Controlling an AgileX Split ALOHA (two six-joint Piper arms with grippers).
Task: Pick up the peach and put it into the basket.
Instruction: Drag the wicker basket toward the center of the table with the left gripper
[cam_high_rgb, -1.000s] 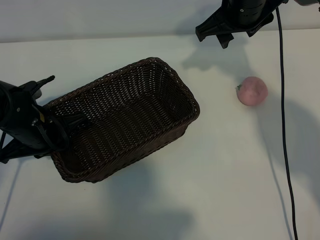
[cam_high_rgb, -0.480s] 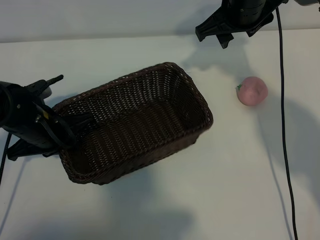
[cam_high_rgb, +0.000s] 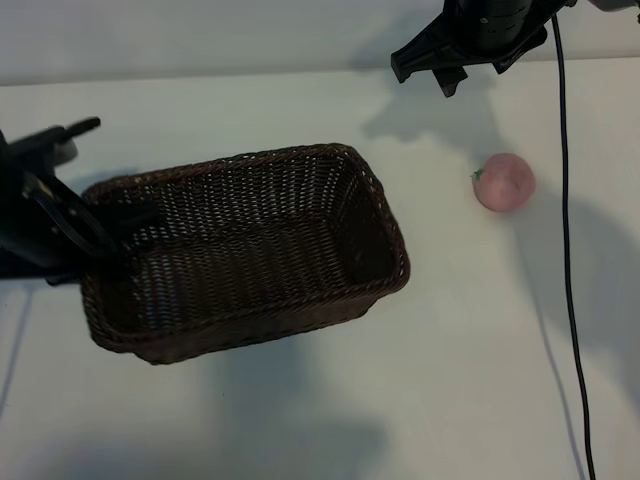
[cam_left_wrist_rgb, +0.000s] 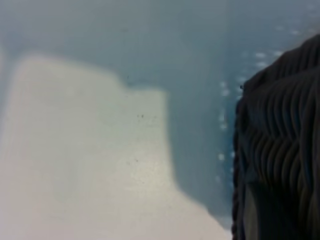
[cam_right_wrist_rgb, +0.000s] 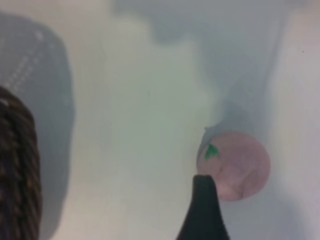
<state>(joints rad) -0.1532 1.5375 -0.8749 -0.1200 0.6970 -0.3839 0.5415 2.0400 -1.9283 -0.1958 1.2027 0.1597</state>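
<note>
Still the setting-up step, by the look of it: peach (cam_high_rgb: 504, 182) lying untouched on the white table (cam_high_rgb: 300, 420), well apart from the wicker basket (cam_high_rgb: 245, 250) and off its right end. Left gripper (cam_high_rgb: 95, 228) clamped on the basket's left rim, seemingly positioning it. Right gripper (cam_high_rgb: 450, 62) hanging above the table's far edge, beyond the peach, jaws spread wide and holding nothing; in the right wrist view one fingertip (cam_right_wrist_rgb: 204, 210) just in front of the fruit. Next, probably: lowering the right gripper over the peach, straddling it, closing gently, then carrying it left over the braided rim.
</note>
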